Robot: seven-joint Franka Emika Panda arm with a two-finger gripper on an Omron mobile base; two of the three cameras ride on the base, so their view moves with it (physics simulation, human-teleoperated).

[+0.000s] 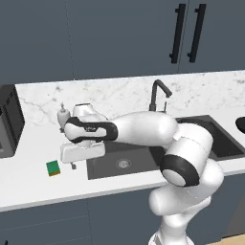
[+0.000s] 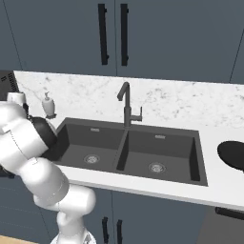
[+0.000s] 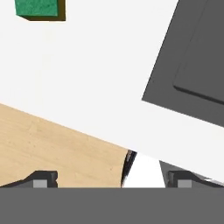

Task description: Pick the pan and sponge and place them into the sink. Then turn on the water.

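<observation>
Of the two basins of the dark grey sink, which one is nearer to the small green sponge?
The left basin of the dark grey double sink: the green sponge lies on the white counter just beside it.

**Hidden and cut-off parts**

The pan [image 2: 232, 155] runs off the right edge in both base views, its handle unseen. The arm covers the sink's [image 1: 103, 168] middle in the left base view. In the hand view the sponge [image 3: 39, 9] is clipped by the top edge.
</observation>
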